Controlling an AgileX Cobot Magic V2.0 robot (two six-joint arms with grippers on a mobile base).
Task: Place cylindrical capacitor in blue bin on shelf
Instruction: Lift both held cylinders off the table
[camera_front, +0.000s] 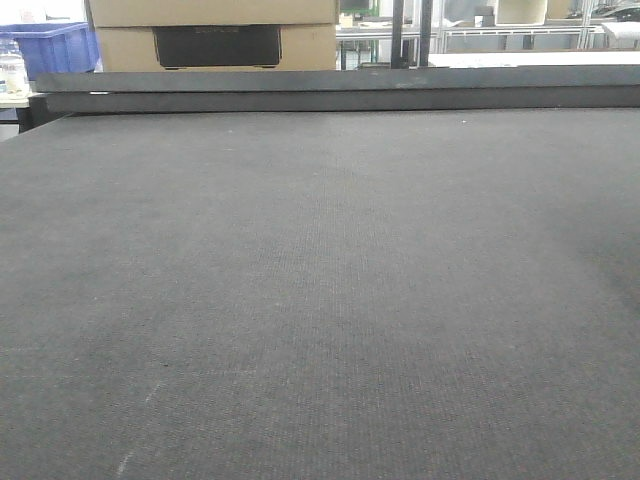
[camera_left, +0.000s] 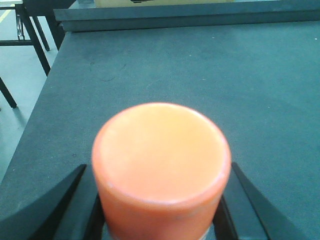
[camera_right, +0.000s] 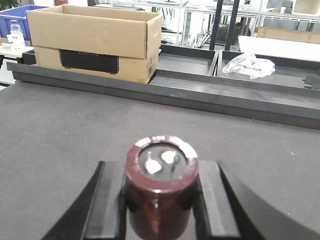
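Cylindrical capacitor (camera_right: 160, 200), dark red with two metal terminals on its top face: in the right wrist view it stands upright between the black fingers of the right claw (camera_right: 160, 175), which is closed against its sides over the dark grey felt table (camera_right: 60, 130). Judged step: transport, with the grasp made and the placing not yet done. A raised dark rail (camera_right: 165, 95) runs along the far edge. Behind it stand an open brown cardboard box (camera_right: 95, 42) toward the far left corner and a crumpled clear plastic bag (camera_right: 248, 65) toward the far right corner. A blue plastic bin (camera_right: 12, 17) shows beyond the far left corner; whether it sits on the shelf cannot be told.

Left wrist view: the left claw (camera_left: 161, 200) is closed on an orange cylinder (camera_left: 161, 150), about midway between the left edge and the right.

Exterior front-facing view: table, box and bin only; neither arm appears. The next move calls for locating the shelf, then carrying the capacitor clear of rail and box, which obstruct a direct path toward the bin.
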